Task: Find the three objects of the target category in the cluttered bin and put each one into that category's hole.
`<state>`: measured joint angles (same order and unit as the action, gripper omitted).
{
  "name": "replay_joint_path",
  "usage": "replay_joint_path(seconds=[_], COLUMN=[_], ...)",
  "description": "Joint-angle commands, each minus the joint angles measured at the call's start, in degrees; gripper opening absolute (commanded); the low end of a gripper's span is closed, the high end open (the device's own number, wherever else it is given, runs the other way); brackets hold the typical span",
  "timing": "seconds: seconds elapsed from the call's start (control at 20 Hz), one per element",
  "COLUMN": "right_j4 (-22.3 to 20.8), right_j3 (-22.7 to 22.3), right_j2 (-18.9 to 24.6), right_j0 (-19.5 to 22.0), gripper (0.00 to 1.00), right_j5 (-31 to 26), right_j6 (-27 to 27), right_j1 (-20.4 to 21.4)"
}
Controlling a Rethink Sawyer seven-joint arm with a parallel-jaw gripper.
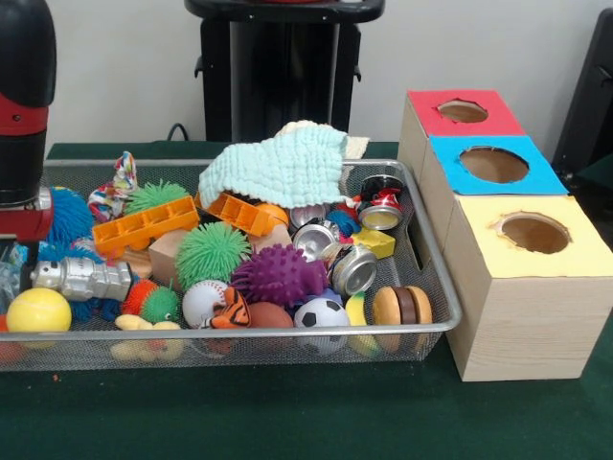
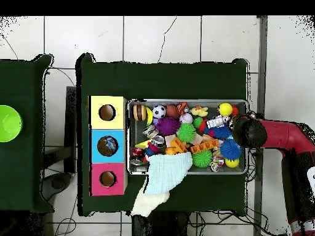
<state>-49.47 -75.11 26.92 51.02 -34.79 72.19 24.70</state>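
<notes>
The wire mesh bin is full of toys; it also shows in the overhead view. No clear plastic bottle shows plainly among them. The blue-surround hole tops the middle wooden box to the bin's right. In the overhead view something pale glints inside the blue hole; I cannot tell what it is. My red and black arm hangs over the bin's left end, and my gripper is low among the toys there, mostly hidden. From above, the arm's head covers it.
The red-surround hole and the yellow-surround hole flank the blue one. A pale green cloth drapes over the bin's back rim. Silver cans, a purple spiky ball and a silver toy robot lie in the bin.
</notes>
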Motion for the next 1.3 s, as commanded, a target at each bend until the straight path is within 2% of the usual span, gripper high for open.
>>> replay_joint_path(seconds=[0.05,0.35,0.4,0.75,0.95,1.15,1.3], right_j4=[6.4,7.4,7.9,8.1,9.0,11.4,15.0], right_j3=[-2.4,-1.9,-1.8,-0.5,-1.4,-5.5,-9.2], right_j2=[1.7,0.5,0.0,0.3,0.1,-1.2,-2.7], right_j0=[2.7,2.5,2.3,2.0,1.7,-0.3,-2.8], gripper=[1.00,1.00,0.00,0.00,0.00,0.00,0.00], right_j5=[-5.5,-5.3,-5.3,-5.6,-6.9,-11.4,-19.2], right_j6=[-2.8,-4.1,-4.1,-4.9,-4.4,-2.7,-1.5], right_j1=[0.3,0.4,0.3,-0.4,1.4,7.9,15.0])
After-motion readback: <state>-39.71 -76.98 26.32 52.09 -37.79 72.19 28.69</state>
